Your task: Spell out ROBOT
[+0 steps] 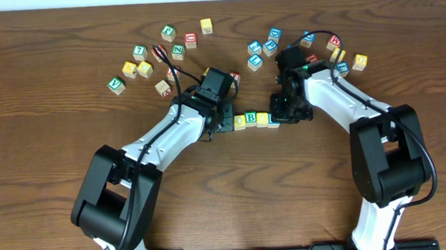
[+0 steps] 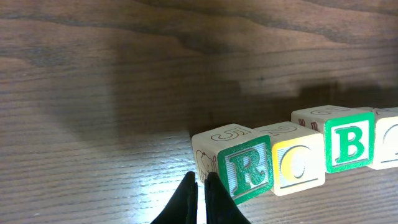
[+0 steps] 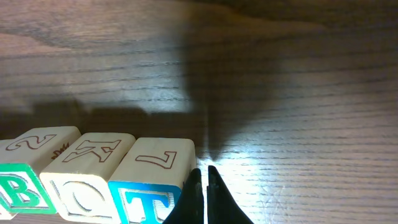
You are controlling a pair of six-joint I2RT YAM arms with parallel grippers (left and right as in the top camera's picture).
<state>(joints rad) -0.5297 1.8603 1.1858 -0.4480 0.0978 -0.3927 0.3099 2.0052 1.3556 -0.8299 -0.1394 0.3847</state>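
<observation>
The left gripper (image 2: 200, 198) is pinched fully shut with nothing between its fingers. Just to its right stands the R (image 2: 249, 171), then the first O (image 2: 300, 163), the B (image 2: 348, 142) and the second O (image 2: 388, 146), side by side in one row. The right gripper (image 3: 203, 190), likewise shut and empty, has the T (image 3: 152, 180) just to its left, ending that row. Farther out, loose cubes (image 1: 206, 25) lie scattered beyond both grippers.

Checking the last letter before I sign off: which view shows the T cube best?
Right wrist. The T cube sits close up, blue T legible, beside the shut right claw. Overhead, that claw mostly covers it. The left wrist view stops at the second O and misses it.
</observation>
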